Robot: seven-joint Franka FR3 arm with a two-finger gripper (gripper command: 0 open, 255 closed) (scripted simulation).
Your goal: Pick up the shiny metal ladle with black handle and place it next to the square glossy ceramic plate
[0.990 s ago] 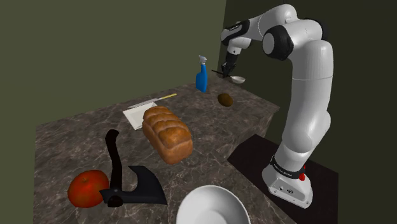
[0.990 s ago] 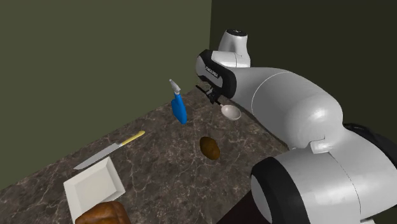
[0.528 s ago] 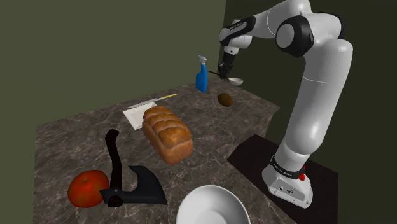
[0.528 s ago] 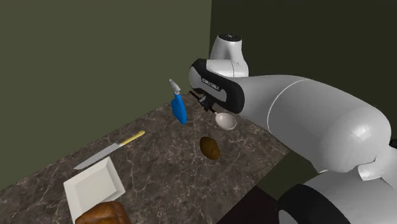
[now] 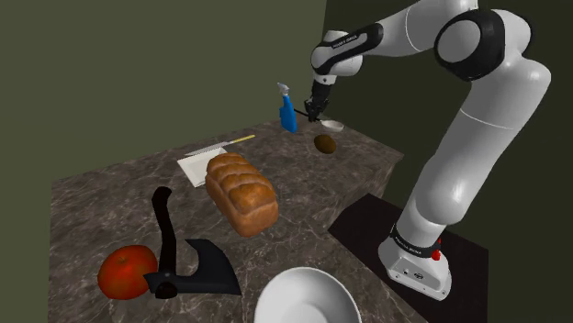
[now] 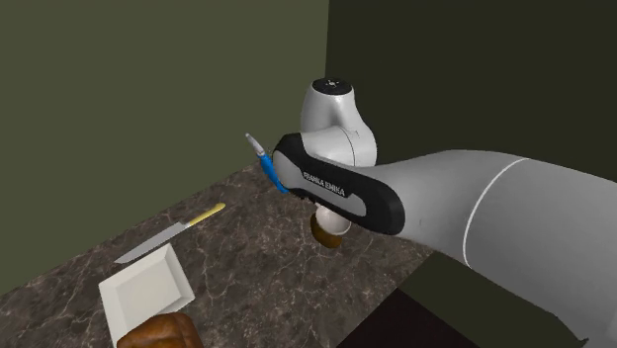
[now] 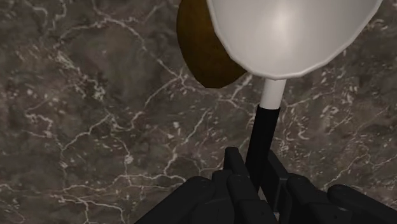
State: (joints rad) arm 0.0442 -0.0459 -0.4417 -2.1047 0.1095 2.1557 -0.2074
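My gripper (image 7: 252, 173) is shut on the black handle of the ladle (image 7: 289, 32), whose pale shiny bowl hangs just past the fingertips. In the shoulder view the gripper (image 5: 315, 112) holds the ladle (image 5: 331, 126) above the back right of the dark marble counter, right over a brown oval thing (image 5: 324, 143). That brown thing (image 7: 200, 54) lies partly under the ladle's bowl. The square white plate (image 5: 196, 166) sits further toward that view's left, behind the bread loaf. In the second exterior view the plate (image 6: 146, 287) lies at the lower left.
A blue spray bottle (image 5: 287, 110) leans close beside the gripper. A yellow-handled knife (image 5: 227, 143) lies behind the plate. A bread loaf (image 5: 241, 193), a tomato (image 5: 127, 272), a black tool (image 5: 179, 257) and a white bowl (image 5: 303, 301) fill the near counter.
The arm has stretched out and swung toward the shoulder view's left, lowering the ladle over the brown thing. The spray bottle, upright before, now leans and sits slightly further left.
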